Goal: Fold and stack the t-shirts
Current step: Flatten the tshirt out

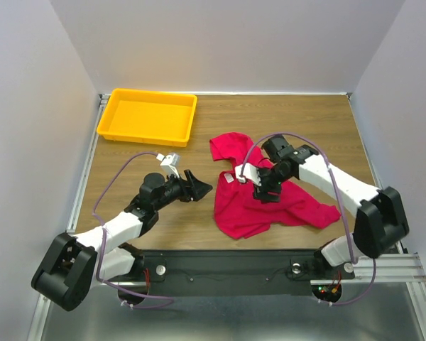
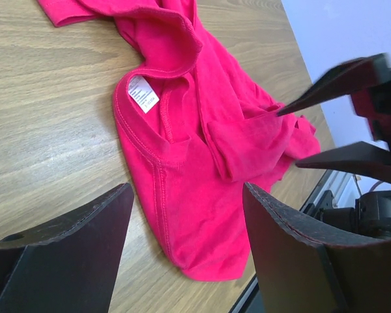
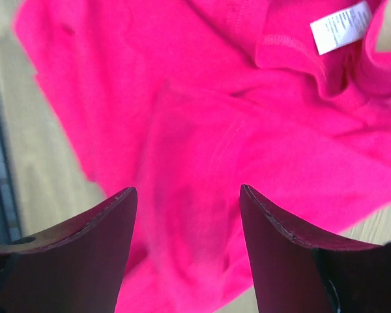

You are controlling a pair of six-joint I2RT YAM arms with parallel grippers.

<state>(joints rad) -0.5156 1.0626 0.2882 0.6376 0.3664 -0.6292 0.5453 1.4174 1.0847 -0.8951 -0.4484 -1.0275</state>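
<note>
Left pincer (image 1: 197,186) spread wide, empty, low over bare bench (image 1: 319,128), tips aimed right at the t-shirt (image 1: 259,206), just short of its left edge, not touching. Left wrist view: both left fingers (image 2: 85,241) frame the shirt's near-left corner (image 2: 182,222), wood bench (image 2: 52,130) below.

Right pincer (image 1: 264,193) also wide apart, nothing between the fingers, directly over the middle of the shirt, pointing down and left. Right wrist view: right pincer (image 3: 186,192) gap filled with pink cloth (image 3: 215,130), blurred; can't tell if the tips touch the fabric. Sliver of bench (image 3: 45,150) at left. Left wrist view catches the right pincer (image 2: 288,139) at the right, fingers parted, one either side of a raised fold of cloth; contact unclear.

One crimson-pink shirt only, right of bench centre, near half of the bench. Not flat: wrinkled, partly bunched, layers overlapping. Wide part lies nearest the arm bases, reaching right under the right arm. Collar on the shirt's left side, white neck label (image 1: 229,178) facing up, just left of the right pincer; label (image 2: 142,92) sits inside the collar curve, and at top right in the right wrist view (image 3: 341,26). Narrower part runs from the collar toward the far side, rumpled, edge rolled over.

Yellow tray (image 1: 148,136) far left corner of the bench, well apart from the shirt and both pincers.
</note>
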